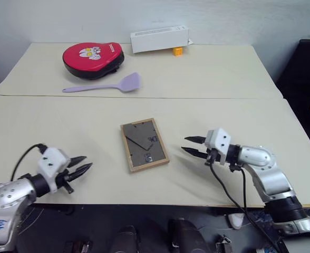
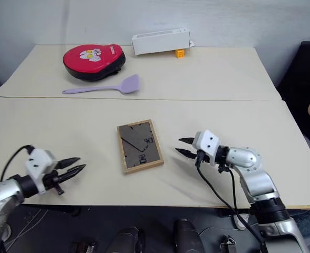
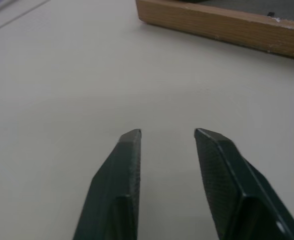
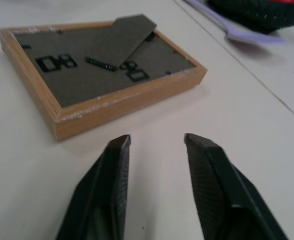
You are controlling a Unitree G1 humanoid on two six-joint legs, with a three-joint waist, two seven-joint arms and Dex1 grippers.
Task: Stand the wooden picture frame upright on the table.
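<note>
Left eye view: on the smooth cream tabletop (image 1: 65, 126) the wooden picture frame (image 1: 144, 144) lies face down, dark board and folded stand up, between the right end effector (image 1: 193, 147) and left end effector (image 1: 81, 164), both empty, fingers slightly apart (neither touching it). The approach seems in hand; next, I judge, grip a light-wood edge and tilt it up.

place: lab/test rm | cue: bare tables (image 1: 223, 74), plain wall (image 1: 65, 21), loose cables (image 1: 226, 192)

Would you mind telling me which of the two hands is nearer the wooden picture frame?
The right hand: its open fingers point at the wooden picture frame from close beside it, while the left hand sits farther off.
</note>
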